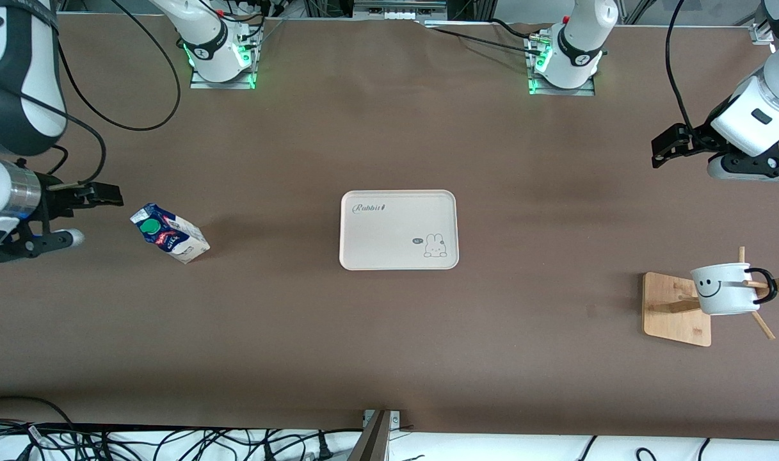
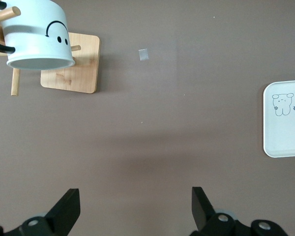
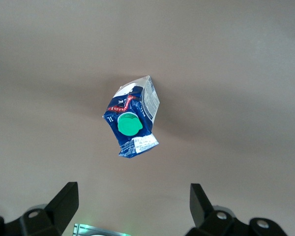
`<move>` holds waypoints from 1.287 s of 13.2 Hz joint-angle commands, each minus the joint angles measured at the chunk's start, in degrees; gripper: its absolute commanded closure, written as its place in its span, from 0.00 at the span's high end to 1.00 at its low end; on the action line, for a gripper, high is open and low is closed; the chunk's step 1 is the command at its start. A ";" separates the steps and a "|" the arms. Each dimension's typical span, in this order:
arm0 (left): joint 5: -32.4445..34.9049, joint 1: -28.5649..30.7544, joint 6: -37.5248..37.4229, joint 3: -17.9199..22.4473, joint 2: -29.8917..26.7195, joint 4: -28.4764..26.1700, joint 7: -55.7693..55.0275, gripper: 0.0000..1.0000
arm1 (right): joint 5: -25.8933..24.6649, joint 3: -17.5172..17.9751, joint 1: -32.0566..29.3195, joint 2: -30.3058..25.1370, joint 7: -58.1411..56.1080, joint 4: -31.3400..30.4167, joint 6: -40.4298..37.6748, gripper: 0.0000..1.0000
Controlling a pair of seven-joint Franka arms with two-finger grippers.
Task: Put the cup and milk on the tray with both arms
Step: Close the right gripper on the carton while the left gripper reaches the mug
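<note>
The cream tray (image 1: 389,237) lies bare in the middle of the table; its rabbit corner (image 2: 285,132) shows in the left wrist view. Toward the right arm's end stands the blue and white milk (image 1: 169,234) with its green cap (image 3: 128,124) up. My right gripper (image 1: 111,195) hovers open beside it, apart from it, its jaws (image 3: 132,194) holding nothing. Toward the left arm's end, the white smiley cup (image 1: 725,289) hangs by its black handle on a peg. My left gripper (image 1: 664,150) is open and up in the air, away from the cup (image 2: 37,37).
The cup's peg belongs to a wooden mug stand (image 1: 676,310) with a bamboo base (image 2: 73,73). A small pale square (image 2: 144,54) lies on the brown table beside the stand. Both arm bases (image 1: 219,54) (image 1: 565,64) stand along the edge farthest from the front camera. Cables (image 1: 171,445) run below the nearest edge.
</note>
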 commanded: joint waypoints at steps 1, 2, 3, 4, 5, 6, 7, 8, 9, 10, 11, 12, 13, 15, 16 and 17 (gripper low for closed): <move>-0.04 -0.32 -1.22 -0.22 3.40 3.58 -2.29 1.00 | -0.30 0.14 0.03 0.89 -1.64 -0.77 0.88 1.00; 0.04 -0.24 -1.48 -0.22 4.72 5.06 -3.17 1.00 | -0.39 0.14 0.03 1.07 -1.64 -1.82 2.36 1.00; -0.13 -0.06 -1.84 -0.22 5.78 6.30 -3.09 1.00 | -0.48 0.14 -0.06 1.07 -1.73 -3.22 3.68 1.00; -0.22 -0.15 -2.45 -0.30 6.14 6.57 -3.00 1.00 | -0.65 0.14 0.03 1.07 -2.77 -4.37 4.83 1.00; -1.09 -0.24 -2.37 -0.13 6.32 6.66 -3.09 1.00 | -0.74 0.14 0.03 1.50 -5.92 -5.34 5.88 1.00; -0.84 -0.41 -2.45 -0.13 6.49 7.18 -3.35 1.00 | -0.74 0.14 0.03 1.77 -8.91 -6.39 7.11 1.00; -1.36 0.20 -2.45 -0.21 7.36 7.88 -3.44 1.00 | -0.74 0.14 -0.15 1.86 -11.02 -7.18 7.91 1.00; -1.36 0.12 -2.45 -0.22 7.72 8.24 -4.31 1.00 | -0.74 0.14 -0.15 1.86 -12.00 -8.23 8.26 1.00; -1.10 -0.67 -2.71 -0.22 7.81 9.37 -4.76 1.00 | -0.74 0.14 -0.06 1.77 -12.01 -9.03 8.35 1.00; -0.58 -1.20 -2.63 -0.30 9.12 10.08 -4.76 1.00 | -0.74 0.14 -0.06 1.77 -12.01 -9.65 8.36 1.00; -0.66 -1.46 -2.54 -0.30 10.44 10.52 -4.15 1.00 | -0.74 0.14 -0.06 1.77 -12.01 -10.17 8.36 1.00; -0.49 -1.64 -2.54 -0.30 10.88 10.70 -3.97 1.00 | -0.74 0.14 -0.06 1.77 -12.01 -10.44 8.36 1.00; -0.48 -1.21 -2.37 -0.22 11.76 10.79 -3.62 1.00 | -0.74 0.14 -0.06 1.60 -12.01 -10.88 8.53 1.00; -1.28 -0.42 1.99 -0.13 12.21 9.74 -4.76 1.00 | -0.74 0.14 -0.06 1.59 -12.01 -11.32 9.14 1.00; -1.19 -0.33 4.73 -0.13 11.86 8.52 -4.85 1.00 | -0.74 0.14 -0.06 1.51 -12.10 -11.93 10.02 1.00; -1.19 -0.24 7.10 -0.04 11.68 7.72 -4.85 1.00 | -0.83 0.14 -0.06 1.25 -12.10 -12.81 10.98 1.00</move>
